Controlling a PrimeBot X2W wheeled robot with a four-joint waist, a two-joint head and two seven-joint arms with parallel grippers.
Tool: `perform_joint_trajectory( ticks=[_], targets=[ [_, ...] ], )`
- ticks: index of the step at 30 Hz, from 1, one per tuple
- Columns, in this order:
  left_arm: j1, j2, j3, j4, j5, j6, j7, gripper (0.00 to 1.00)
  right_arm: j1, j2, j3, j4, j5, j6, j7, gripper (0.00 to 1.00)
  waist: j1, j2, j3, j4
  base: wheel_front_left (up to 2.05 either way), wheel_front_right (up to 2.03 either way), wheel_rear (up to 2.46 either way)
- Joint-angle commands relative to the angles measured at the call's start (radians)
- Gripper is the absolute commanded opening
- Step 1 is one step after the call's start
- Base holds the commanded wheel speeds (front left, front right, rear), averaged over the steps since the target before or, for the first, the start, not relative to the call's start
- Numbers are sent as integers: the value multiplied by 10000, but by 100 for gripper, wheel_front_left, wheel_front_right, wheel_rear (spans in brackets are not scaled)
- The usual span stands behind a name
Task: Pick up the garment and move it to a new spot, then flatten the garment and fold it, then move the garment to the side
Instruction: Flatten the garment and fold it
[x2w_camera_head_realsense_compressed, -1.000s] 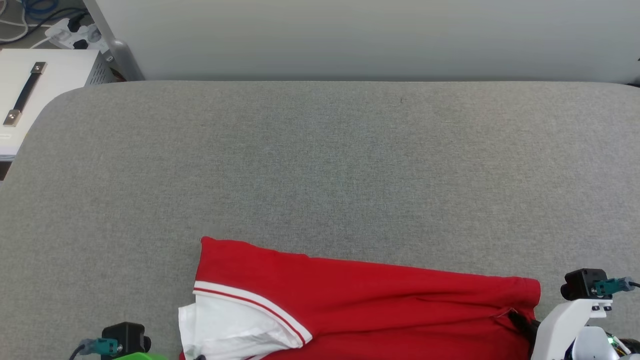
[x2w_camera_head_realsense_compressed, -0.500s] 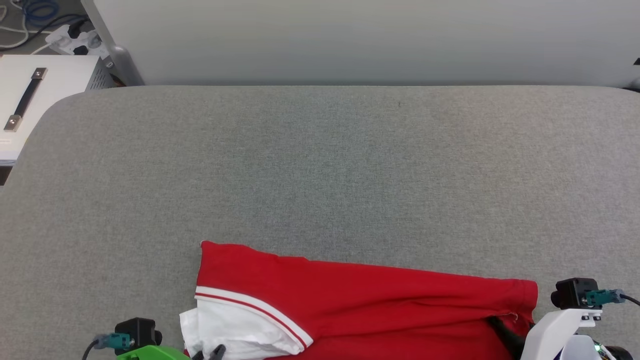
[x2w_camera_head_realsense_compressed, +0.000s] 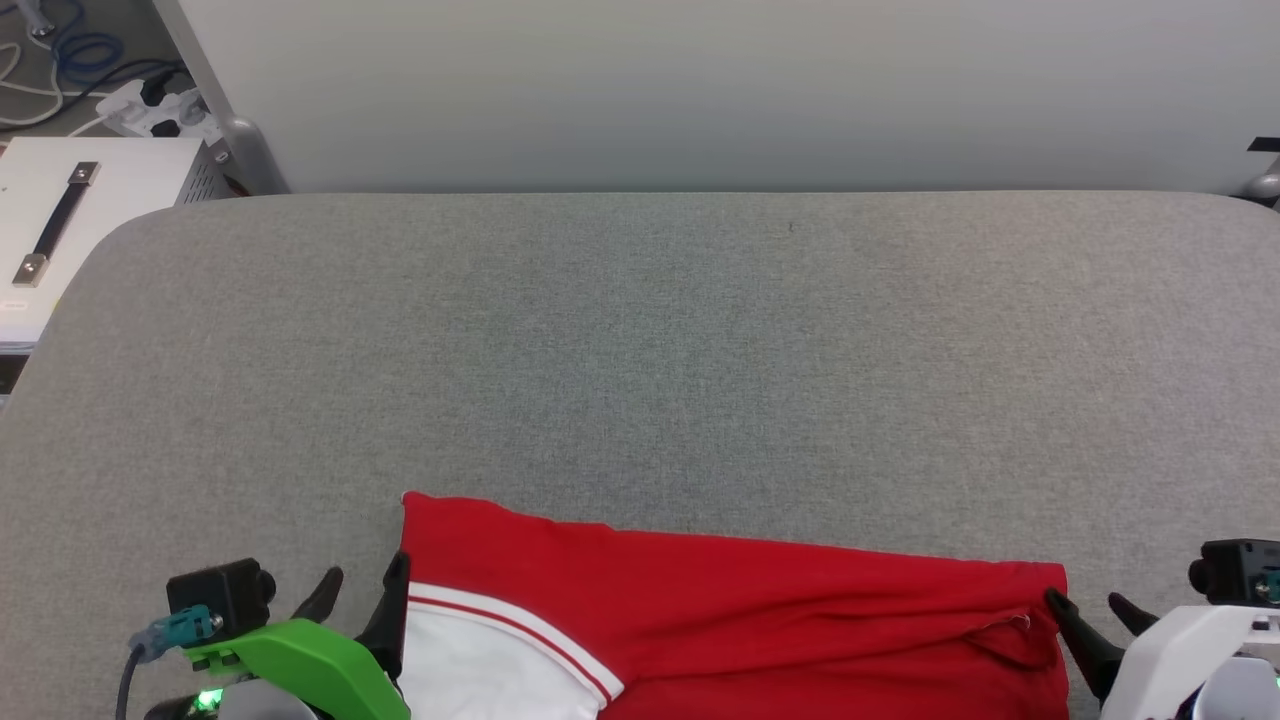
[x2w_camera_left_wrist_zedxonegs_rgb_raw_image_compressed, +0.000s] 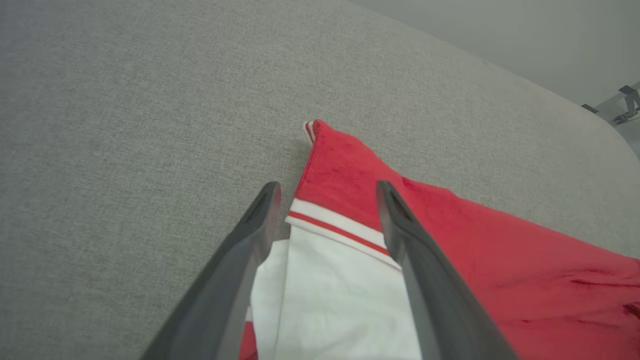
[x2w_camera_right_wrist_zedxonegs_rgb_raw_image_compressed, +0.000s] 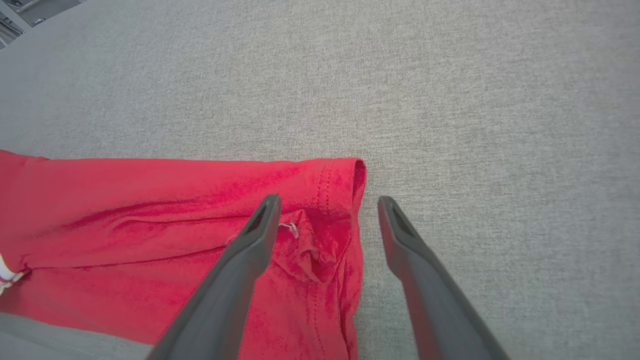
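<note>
Lying on table (x2w_camera_head_realsense_compressed: 640, 350): garment (x2w_camera_head_realsense_compressed: 750, 600) | left hand (x2w_camera_head_realsense_compressed: 364, 570) wide | right hand (x2w_camera_head_realsense_compressed: 1083, 600) wide

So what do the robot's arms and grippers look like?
The left gripper and right gripper each have two long dark fingers. The left wrist has a green cover, the right a white shell; each carries a black box with a teal plug.

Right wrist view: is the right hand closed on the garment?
No, the right hand is open, its fingers spread apart and straddling the hemmed edge of the garment, pinching nothing.
</note>
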Motion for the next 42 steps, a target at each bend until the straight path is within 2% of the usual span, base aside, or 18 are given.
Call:
perform_joint_trajectory(
  ticks=[1, 8, 15, 25, 36, 37, 39, 42],
  targets=[
    [-211, 34, 65, -159, 243, 98, -221, 100, 175, 20, -197, -193, -59, -9, 160, 100, 1, -1, -36, -22, 0, 0, 0],
    [-564, 270, 245, -1107, 1610, 705, -1409, 100, 406, -41, -1153, -992, -138, -9, 1872, 100, 1, -1, -37, -14, 0, 0, 0],
    [-1013, 241, 250, -2133, 3327, 1351, -2167, 100, 370, -250, -1133, -1136, 98, -9, 3026, 100, 1, -1, 149, 278, 0, 0, 0],
    [-1369, -172, 225, -2864, 4781, 1554, -2348, 100, -28, -168, -569, -426, 384, -9, 2950, 100, 1, -1, 776, 768, 0, 0, 0],
    [-1174, -403, 198, -2244, 4625, 1548, -2305, 100, -134, 36, 283, 565, 754, -9, 2717, 100, 1, -1, 1176, 840, 0, 0, 0],
    [-1163, -425, 196, -2165, 4583, 1538, -2296, 100, -151, 42, 374, 622, 784, -9, 2687, 48, 1, -1, 1181, 836, 0, 0, 0],
    [-1162, -442, 198, -2066, 4548, 1525, -2292, 100, -186, 42, 523, 695, 841, -9, 2623, 0, 1, -1, 1181, 832, 0, 0, 0],
    [-1164, -466, 184, -1938, 4502, 1487, -2292, 100, -248, 25, 618, 771, 943, -9, 2460, 0, 1, -1, 1128, 829, 0, 0, 0]
  ],
)
